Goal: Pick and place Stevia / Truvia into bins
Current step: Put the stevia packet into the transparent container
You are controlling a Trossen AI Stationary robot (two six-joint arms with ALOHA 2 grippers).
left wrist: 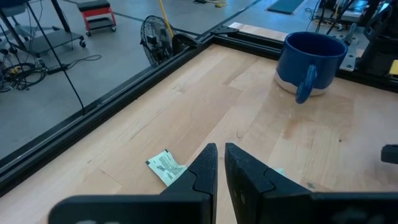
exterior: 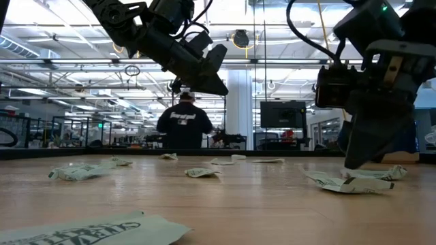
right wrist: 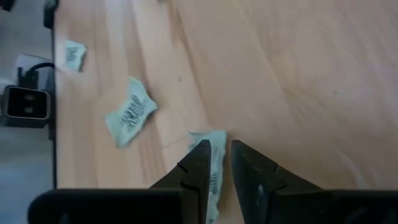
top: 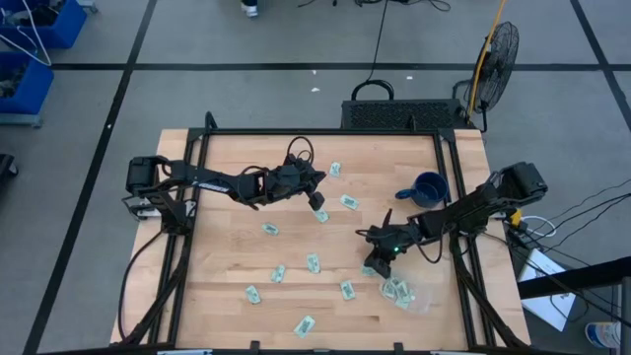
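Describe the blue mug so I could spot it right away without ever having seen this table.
Start at the wooden table and look to its right side, near the far edge. The blue mug stands there upright, just beside the right arm. Among flat, pale green sachets, it is the only tall, dark blue thing, with a handle.

Many sachets (top: 313,262), one mug (top: 428,187)

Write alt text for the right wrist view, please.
The right end effector hangs just above a wooden table, its fingers nearly closed over a pale green sachet. Two more sachets lie farther off.
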